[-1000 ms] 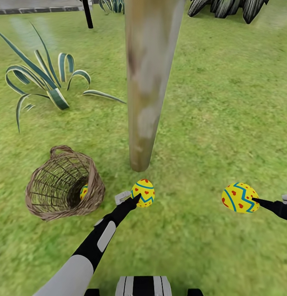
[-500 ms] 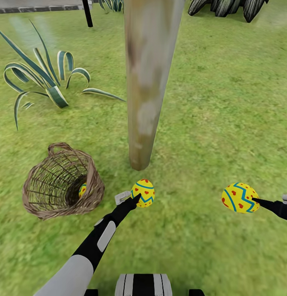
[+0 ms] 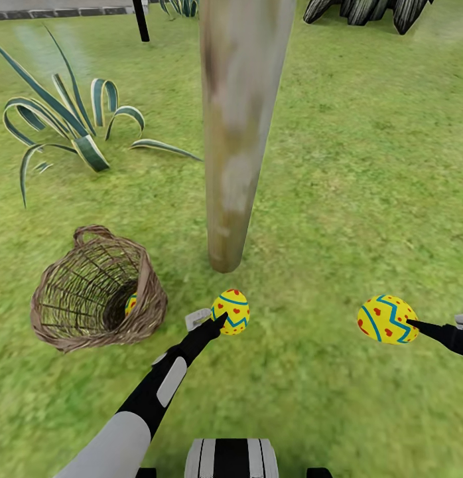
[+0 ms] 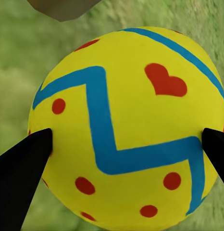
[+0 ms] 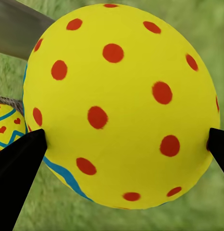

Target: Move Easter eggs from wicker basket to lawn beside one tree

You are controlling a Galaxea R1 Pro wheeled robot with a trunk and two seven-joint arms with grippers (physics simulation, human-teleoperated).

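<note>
The tree rises from the lawn straight ahead, its trunk meeting the grass just beyond my left hand. My left gripper is shut on one Easter egg, held close before the trunk's foot. In the left wrist view that egg sits between dark fingertips. My right gripper is shut on a second egg, out to the right; its dotted end faces the right wrist camera. The wicker basket lies tipped on the grass left of the trunk, with a third egg inside.
A striped agave-like plant spreads behind the basket at the left. A thin dark trunk and dark spiky plants stand at the far edge. Open grass stretches right of the tree.
The whole view has shifted slightly, so the basket and striped plant sit a little further left in the picture. Both grippers hold their eggs as before.
</note>
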